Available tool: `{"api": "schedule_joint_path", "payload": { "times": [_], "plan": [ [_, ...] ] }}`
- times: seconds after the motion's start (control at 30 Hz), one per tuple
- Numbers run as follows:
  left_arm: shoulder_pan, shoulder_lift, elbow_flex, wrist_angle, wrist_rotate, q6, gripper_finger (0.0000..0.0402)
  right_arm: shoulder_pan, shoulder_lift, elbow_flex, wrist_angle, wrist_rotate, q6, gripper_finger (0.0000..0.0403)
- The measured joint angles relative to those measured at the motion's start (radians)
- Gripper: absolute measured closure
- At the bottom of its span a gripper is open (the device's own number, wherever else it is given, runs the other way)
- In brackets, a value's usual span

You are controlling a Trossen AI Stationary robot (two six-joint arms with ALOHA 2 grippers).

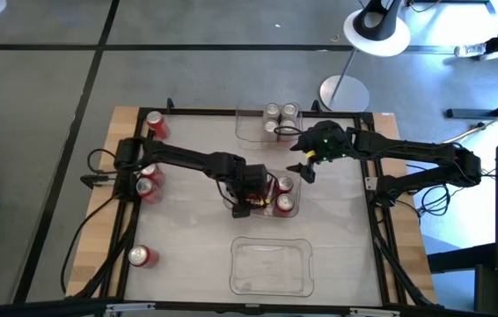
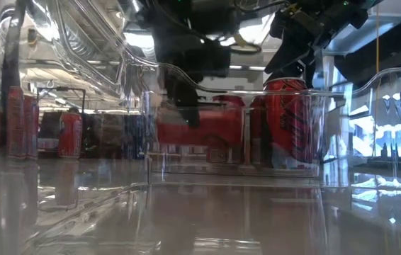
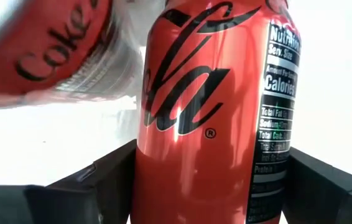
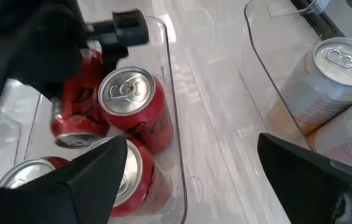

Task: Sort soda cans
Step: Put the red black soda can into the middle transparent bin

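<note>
Red can (image 3: 210, 118) lies on its side between the left gripper (image 1: 251, 199) fingers, inside the middle tray (image 1: 295, 211) with other red cans (image 4: 132, 109). Fingers flank it; they're clamped on it. Right gripper (image 1: 306, 158) hovers open between that tray and the silver-can tray (image 1: 249, 132). Risk: lifting away crooked knocks the can into neighbours. Only the left wrist view shows the finger-to-can fit; the high and low views show loose cans (image 1: 148, 180) left of the middle tray.
</note>
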Motion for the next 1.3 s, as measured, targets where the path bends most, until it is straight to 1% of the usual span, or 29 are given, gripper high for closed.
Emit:
{"api": "schedule_joint_path", "payload": {
  "times": [0.23,0.37,0.47,0.57,0.67,0.73,0.8,0.9,0.97,1.07,1.17,1.3],
  "plan": [
    [-0.009,-0.096,0.002,-0.030,-0.012,0.003,0.0103,0.000,-0.006,0.000,0.031,-0.003,0.000,0.0043],
    [-0.004,-0.186,0.004,-0.027,-0.023,-0.019,0.0103,0.000,-0.020,0.014,0.077,-0.063,0.000,0.0043],
    [-0.004,-0.251,0.005,-0.014,-0.055,-0.028,0.0103,0.000,-0.029,0.037,0.102,-0.102,-0.001,0.0043],
    [-0.004,-0.313,0.004,0.008,-0.126,-0.030,0.0103,0.000,-0.029,0.060,0.118,-0.145,-0.001,0.0043],
    [-0.006,-0.381,-0.043,0.118,-0.161,-0.029,0.0103,0.000,-0.029,0.064,0.137,-0.188,0.000,0.0043],
    [-0.006,-0.432,-0.111,0.221,-0.168,-0.031,0.0103,0.000,-0.029,0.053,0.186,-0.225,0.002,0.0043],
    [0.000,-0.481,-0.201,0.352,-0.177,-0.049,0.0103,0.000,-0.029,0.035,0.265,-0.257,0.022,0.0043],
    [0.015,-0.538,-0.337,0.575,-0.176,-0.103,0.0103,0.004,-0.024,-0.001,0.433,-0.289,0.069,0.0043],
    [0.027,-0.551,-0.397,0.719,-0.179,-0.129,0.0103,0.025,-0.015,-0.029,0.548,-0.286,0.094,0.0043],
    [0.041,-0.551,-0.434,0.855,-0.184,-0.144,0.0103,0.054,0.007,-0.060,0.682,-0.266,0.124,0.0043],
    [0.051,-0.547,-0.436,0.944,-0.183,-0.142,0.0103,0.090,0.043,-0.062,0.777,-0.228,0.147,0.0043],
    [0.055,-0.546,-0.436,0.987,-0.181,-0.122,0.0103,0.140,0.104,-0.063,0.954,-0.145,0.175,0.0043]
  ]
}}
